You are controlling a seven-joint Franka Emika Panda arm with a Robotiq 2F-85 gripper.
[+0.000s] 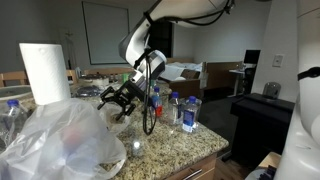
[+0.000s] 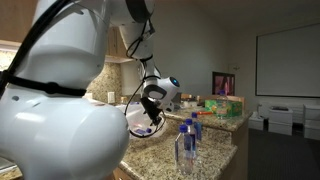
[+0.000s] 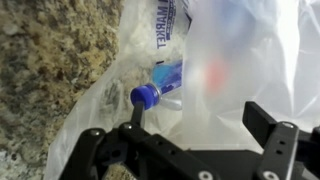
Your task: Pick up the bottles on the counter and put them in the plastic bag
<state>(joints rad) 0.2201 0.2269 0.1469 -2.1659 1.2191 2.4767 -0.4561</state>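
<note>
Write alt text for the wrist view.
An open end effector hangs over a blue-capped bottle lying at the mouth of a translucent bag, its body under the film and its cap poking out. Speckled granite counter shows to the left.

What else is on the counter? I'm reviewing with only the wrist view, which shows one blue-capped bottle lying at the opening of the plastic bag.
Observer: In an exterior view, at least three more bottles stand upright on the counter, off to one side of the plastic bag.
Operator: Is anything tall standing near the bag?
Observer: Yes, a white paper towel roll stands upright just behind it.
Operator: Where is the claw relative to those upright bottles?
Observer: The claw hangs open over the bag's near edge, clear of the bottles.
</note>
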